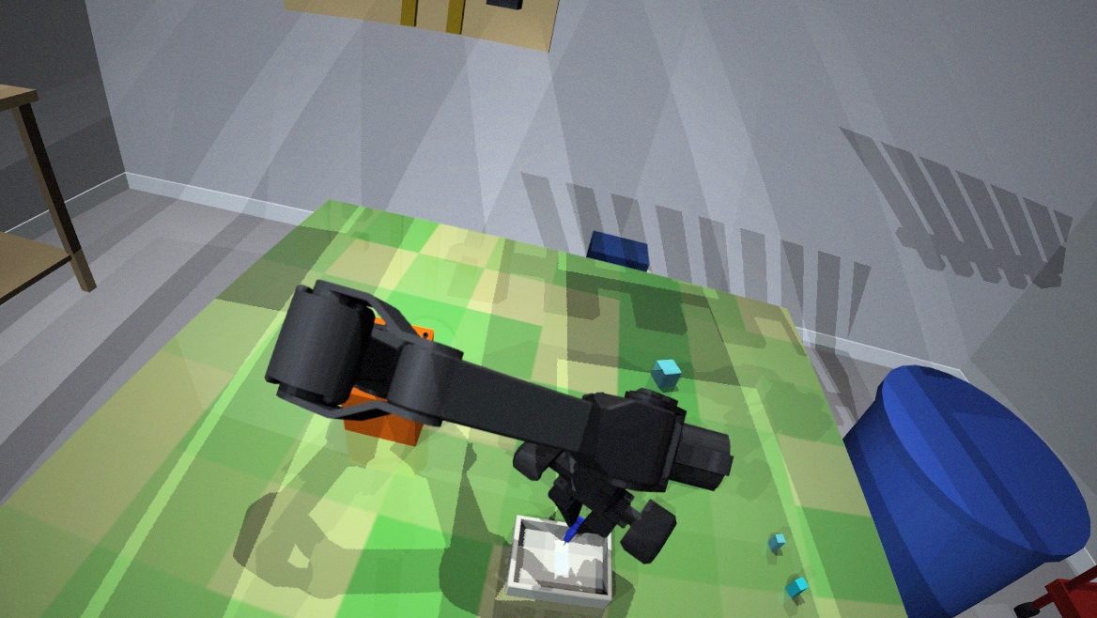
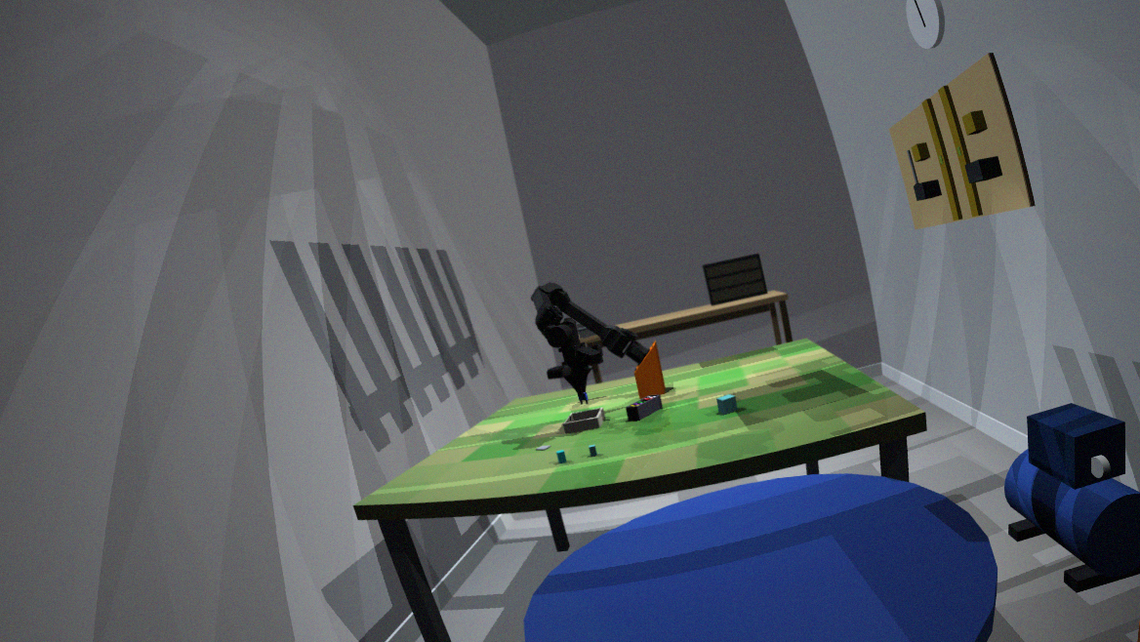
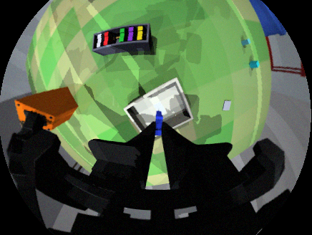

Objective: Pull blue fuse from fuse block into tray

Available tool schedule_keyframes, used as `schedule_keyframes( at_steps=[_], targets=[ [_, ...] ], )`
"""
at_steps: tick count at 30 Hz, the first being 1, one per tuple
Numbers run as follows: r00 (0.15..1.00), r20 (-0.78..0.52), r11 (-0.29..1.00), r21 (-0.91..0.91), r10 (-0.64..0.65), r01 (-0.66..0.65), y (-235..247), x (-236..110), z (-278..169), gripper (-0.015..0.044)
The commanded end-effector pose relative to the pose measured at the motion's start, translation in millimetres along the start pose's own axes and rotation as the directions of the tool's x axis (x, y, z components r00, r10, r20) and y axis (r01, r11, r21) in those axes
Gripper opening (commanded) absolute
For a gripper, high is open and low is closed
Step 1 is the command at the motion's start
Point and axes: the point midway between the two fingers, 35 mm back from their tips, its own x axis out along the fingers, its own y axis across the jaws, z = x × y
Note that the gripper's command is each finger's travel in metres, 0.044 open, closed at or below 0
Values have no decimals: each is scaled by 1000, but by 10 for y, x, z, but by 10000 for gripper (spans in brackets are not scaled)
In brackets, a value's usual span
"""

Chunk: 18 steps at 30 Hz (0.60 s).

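Observation:
My gripper [image 1: 577, 521] [image 2: 583, 397] [image 3: 158, 125] is shut on the blue fuse [image 1: 571, 531] [image 3: 159, 122]. The fuse points down from the fingertips, raised above the white tray [image 1: 559, 596] [image 2: 583, 427] [image 3: 184, 97]. In the wrist view it overlaps the tray's near side. No fuse shows inside the tray. The dark fuse block [image 2: 644, 410] [image 3: 122, 49] stands away from the gripper. It holds white, red, green, purple and yellow fuses, with a gap between red and green. In the top view the arm hides the block.
The orange base [image 1: 390, 424] [image 2: 650, 371] [image 3: 64, 107] stands behind the block and tray in the exterior view. A larger teal cube [image 1: 666, 374] [image 2: 725, 404] and two small teal pieces [image 1: 796, 588] [image 3: 254, 64] are on the table. A flat pale piece [image 3: 227, 105] lies near the tray.

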Motion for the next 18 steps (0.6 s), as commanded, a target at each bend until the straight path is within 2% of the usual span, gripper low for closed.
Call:
schedule_keyframes(
  at_steps=[1,18],
  targets=[
    [1000,-2,1000,-3,-10,10,-43,-30,-96,0],
    [1000,-2,1000,-2,-10,10,-50,203,-92,0]
  ],
)
